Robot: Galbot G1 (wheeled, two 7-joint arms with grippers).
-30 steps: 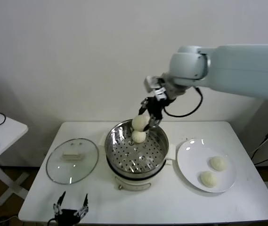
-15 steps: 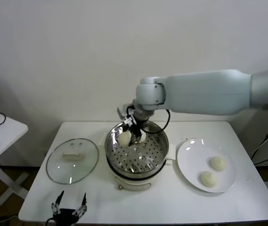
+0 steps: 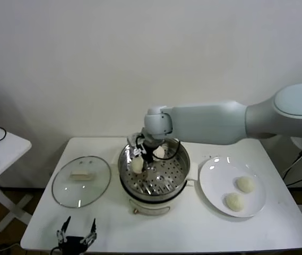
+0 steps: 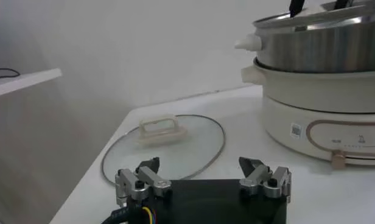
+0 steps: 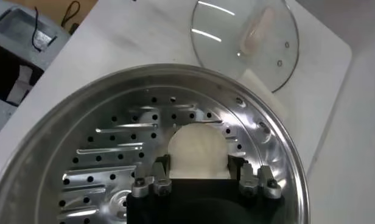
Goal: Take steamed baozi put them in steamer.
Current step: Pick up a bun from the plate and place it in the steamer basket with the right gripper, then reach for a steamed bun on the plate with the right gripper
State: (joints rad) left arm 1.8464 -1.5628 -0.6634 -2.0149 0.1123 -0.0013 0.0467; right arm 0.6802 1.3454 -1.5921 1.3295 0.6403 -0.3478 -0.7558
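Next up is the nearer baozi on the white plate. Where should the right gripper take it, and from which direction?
Grip the nearer baozi across its widest middle, coming straight down from above. It is a smooth round dome resting flat on the plate, with no handle or edge, and it sits apart from the other bun, so the fingers probably have room on both sides.

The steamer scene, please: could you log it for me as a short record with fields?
steamer: on the white table, lid off
baozi in steamer: one at the far wall; one held low over the perforated bottom
right gripper: inside the steamer, shut on the held baozi
left gripper: parked at the table's near edge, fingers apart, holding nothing
plate: right of the steamer, two baozi on it
glass lid: flat, left of the steamer
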